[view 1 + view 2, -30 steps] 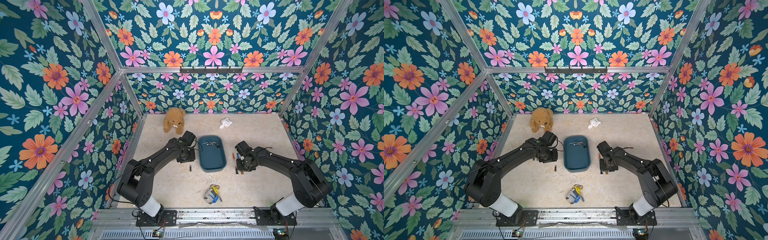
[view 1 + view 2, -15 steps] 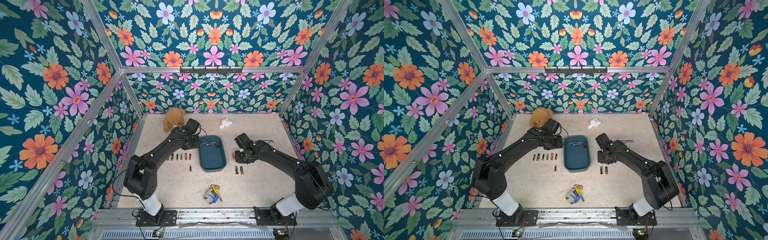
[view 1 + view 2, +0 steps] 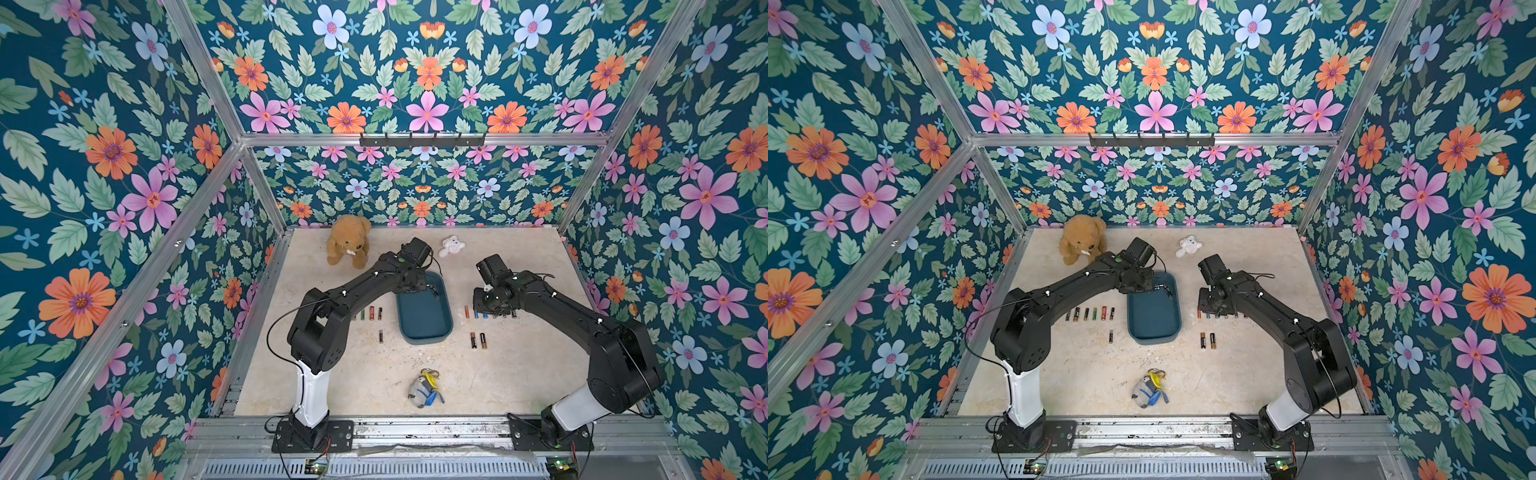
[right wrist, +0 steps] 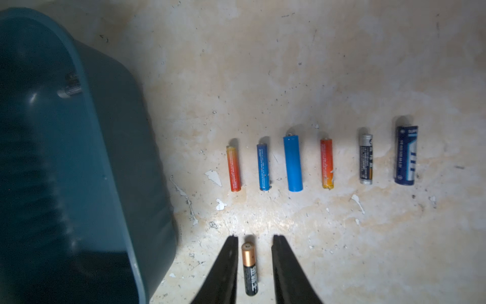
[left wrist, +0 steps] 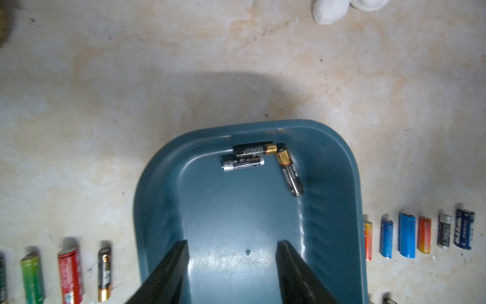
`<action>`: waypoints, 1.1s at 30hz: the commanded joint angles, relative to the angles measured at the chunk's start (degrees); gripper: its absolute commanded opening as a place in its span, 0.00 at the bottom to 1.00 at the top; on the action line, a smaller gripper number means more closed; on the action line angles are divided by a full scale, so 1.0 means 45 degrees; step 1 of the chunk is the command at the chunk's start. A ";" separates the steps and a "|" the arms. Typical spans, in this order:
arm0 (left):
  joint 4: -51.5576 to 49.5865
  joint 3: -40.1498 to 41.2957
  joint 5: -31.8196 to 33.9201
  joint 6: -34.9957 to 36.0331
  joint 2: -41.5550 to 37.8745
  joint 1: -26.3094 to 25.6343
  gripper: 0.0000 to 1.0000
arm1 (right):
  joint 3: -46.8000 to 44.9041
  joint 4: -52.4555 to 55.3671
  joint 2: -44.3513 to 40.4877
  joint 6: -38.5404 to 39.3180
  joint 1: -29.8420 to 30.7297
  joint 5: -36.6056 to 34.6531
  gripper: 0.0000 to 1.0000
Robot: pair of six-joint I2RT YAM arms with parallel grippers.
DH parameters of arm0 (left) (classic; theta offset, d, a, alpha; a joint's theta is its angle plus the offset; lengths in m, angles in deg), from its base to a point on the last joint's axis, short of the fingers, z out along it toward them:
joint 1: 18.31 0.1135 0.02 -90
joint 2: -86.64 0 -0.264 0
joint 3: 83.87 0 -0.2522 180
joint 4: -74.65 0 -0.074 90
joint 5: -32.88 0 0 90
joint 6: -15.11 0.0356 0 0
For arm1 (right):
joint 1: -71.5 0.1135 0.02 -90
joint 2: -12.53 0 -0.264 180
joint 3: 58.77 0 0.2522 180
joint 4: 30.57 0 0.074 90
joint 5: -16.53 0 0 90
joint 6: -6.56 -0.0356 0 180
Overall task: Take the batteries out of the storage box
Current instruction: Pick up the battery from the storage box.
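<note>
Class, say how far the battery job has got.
Done: batteries lie in rows on the table beside the box. In hand: nothing; the left gripper hangs open over the box, the right gripper open over a laid-out battery. Left: three batteries inside the box.

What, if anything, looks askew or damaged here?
Three batteries left in the storage box lie jumbled at one end, one angled to the others, unlike the neat rows outside. The table surface is flaking into white chips beside the right row.
</note>
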 commanded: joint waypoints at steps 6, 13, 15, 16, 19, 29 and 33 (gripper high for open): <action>0.1067 -0.0651 -0.0165 -0.0456 0.1136 -0.0227 0.61 | -0.0058 -0.0225 0.0081 -0.0090 -0.0176 0.0387 0.29; 0.1695 -0.0854 -0.0606 -0.0770 0.1883 -0.0276 0.62 | -0.0117 -0.0646 0.0352 -0.0258 -0.0180 0.0805 0.29; 0.1909 -0.0828 -0.0599 -0.0825 0.2025 -0.0305 0.62 | -0.0035 -0.0618 0.0421 -0.0218 -0.0187 0.0832 0.29; 0.2010 -0.0867 -0.0640 -0.0878 0.2146 -0.0307 0.62 | -0.0036 -0.0615 0.0422 -0.0205 -0.0177 0.0830 0.29; 0.2046 -0.1046 -0.0702 -0.0905 0.2437 -0.0338 0.62 | -0.0070 -0.0620 0.0398 -0.0209 -0.0192 0.0907 0.29; 0.2043 -0.1448 -0.0858 -0.0870 0.3187 -0.0347 0.60 | -0.0298 -0.0583 0.0304 -0.0060 -0.0185 0.0903 0.29; 0.1805 -0.1620 -0.0799 -0.0803 0.3410 -0.0345 0.56 | -0.0269 -0.0580 0.0301 -0.0042 -0.0179 0.0889 0.29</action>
